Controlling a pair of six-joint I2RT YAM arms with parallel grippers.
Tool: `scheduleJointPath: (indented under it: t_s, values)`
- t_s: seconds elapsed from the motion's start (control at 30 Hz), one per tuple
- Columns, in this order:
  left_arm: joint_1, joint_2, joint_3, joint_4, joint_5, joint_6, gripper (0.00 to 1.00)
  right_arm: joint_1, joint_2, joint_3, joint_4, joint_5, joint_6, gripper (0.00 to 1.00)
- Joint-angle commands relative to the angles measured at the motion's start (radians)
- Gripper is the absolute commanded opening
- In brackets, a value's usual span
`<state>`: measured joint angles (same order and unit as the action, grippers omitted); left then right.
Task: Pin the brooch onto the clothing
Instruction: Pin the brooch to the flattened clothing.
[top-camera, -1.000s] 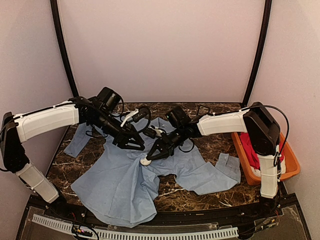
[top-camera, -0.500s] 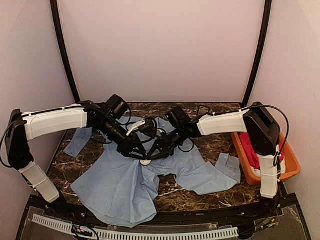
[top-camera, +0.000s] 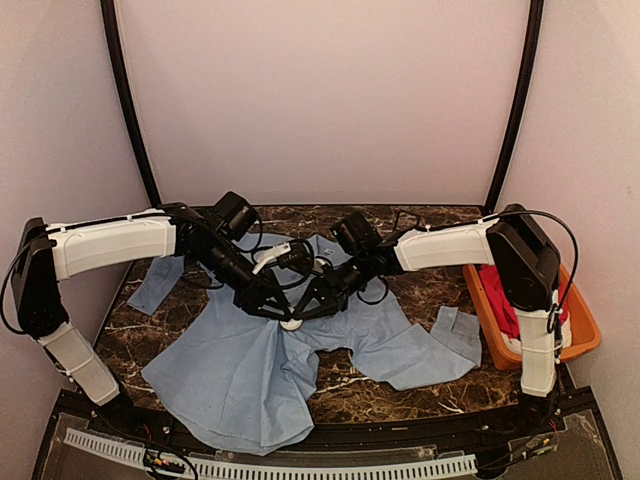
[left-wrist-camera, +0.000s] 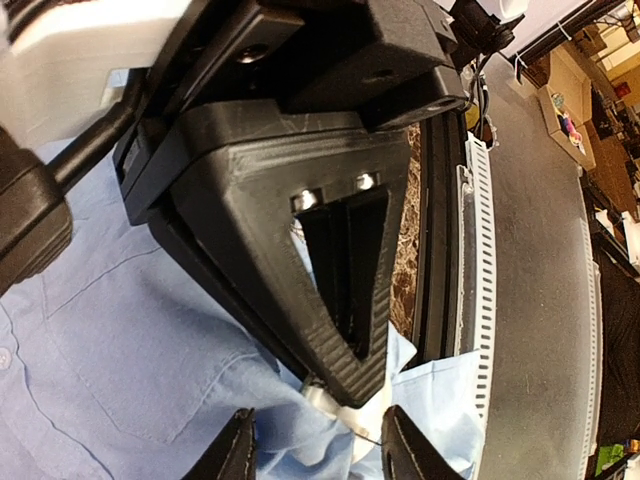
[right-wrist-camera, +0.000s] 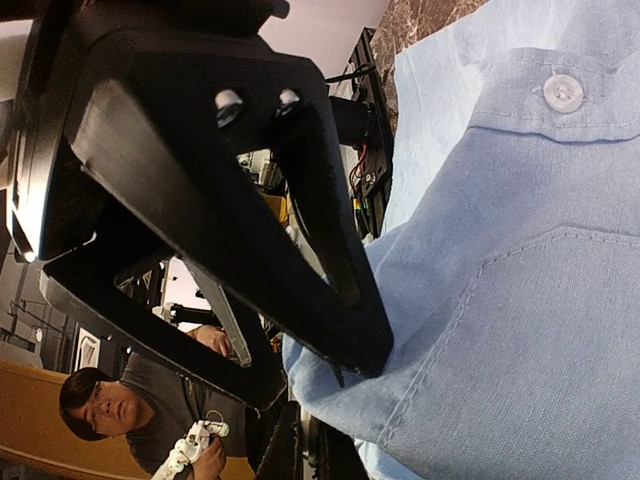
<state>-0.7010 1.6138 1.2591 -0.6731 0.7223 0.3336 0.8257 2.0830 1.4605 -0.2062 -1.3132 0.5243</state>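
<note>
Light-blue shirt spread on the desk. We see the right pincer clamped on the white brooch at mid-shirt, just below its tips. The left pincer, fingers apart, faces it tip-to-tip from the left.

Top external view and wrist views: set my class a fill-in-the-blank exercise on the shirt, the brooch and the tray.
The shirt spread on the table is light ____.
The red garment lies in an ____ tray.
The white brooch is gripped by the ____ end effector.
Missing words: blue; orange; right.
</note>
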Motion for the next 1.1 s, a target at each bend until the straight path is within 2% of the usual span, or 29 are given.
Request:
scheduleJointPath:
  t_s: [0.0,0.2,0.73,1.07]
  values:
    - [0.038,-0.052,-0.028,0.022,0.044,-0.001,0.43,-0.003,-0.028,0.004,0.03,-0.023,-0.013,0.0]
    - [0.049,-0.056,-0.026,0.033,0.122,-0.012,0.45,-0.003,-0.026,0.006,0.03,-0.024,-0.013,0.0]
    - [0.04,-0.006,-0.021,-0.008,0.028,0.007,0.43,-0.004,-0.028,0.011,0.03,-0.024,-0.008,0.0]
    - [0.025,0.011,-0.01,-0.02,0.046,0.013,0.42,-0.005,-0.027,0.014,0.03,-0.027,-0.008,0.0]
